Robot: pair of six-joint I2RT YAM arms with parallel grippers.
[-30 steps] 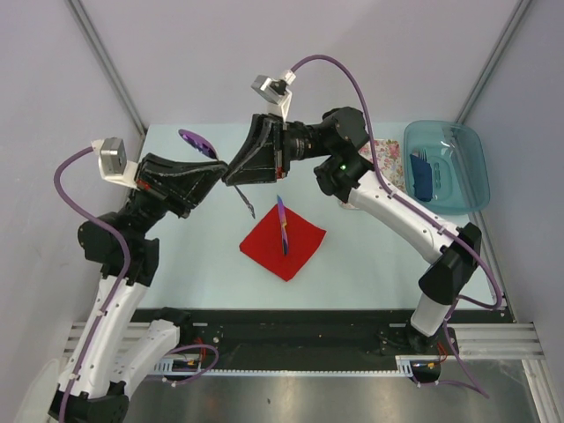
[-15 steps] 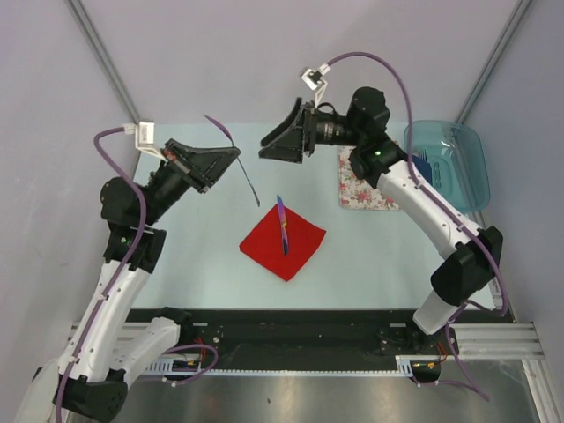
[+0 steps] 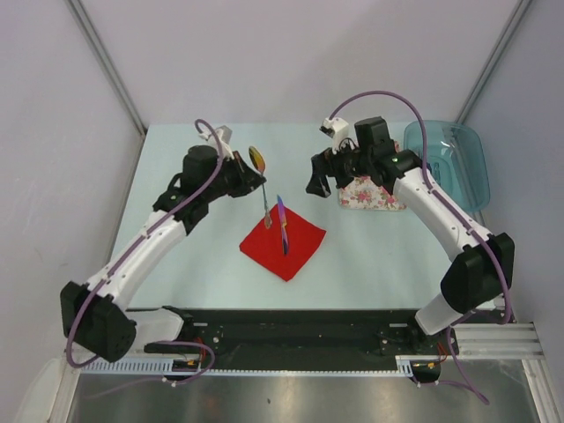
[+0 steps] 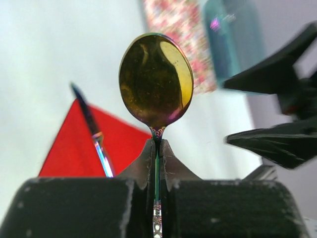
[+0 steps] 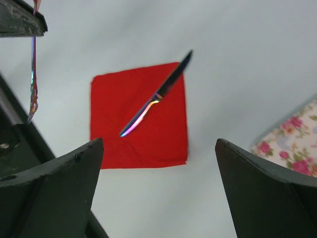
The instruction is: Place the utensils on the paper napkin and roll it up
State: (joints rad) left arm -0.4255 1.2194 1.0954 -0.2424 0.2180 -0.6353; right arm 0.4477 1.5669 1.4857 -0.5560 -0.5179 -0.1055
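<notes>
The spoon (image 4: 156, 82) at top centre is polished gold metal — mirror-glossy; the napkin (image 4: 69, 153) lower left is matt red paper; my fingers (image 4: 74, 208) are matt black plastic.

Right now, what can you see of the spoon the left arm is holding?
The spoon is shiny metal: a gold oval bowl narrowing to a slim iridescent handle. The left gripper is shut on the handle just below the bowl, holding it off the table. From above, the handle's free end reaches toward the red napkin's far edge; only the gripper visibly touches it.
</notes>
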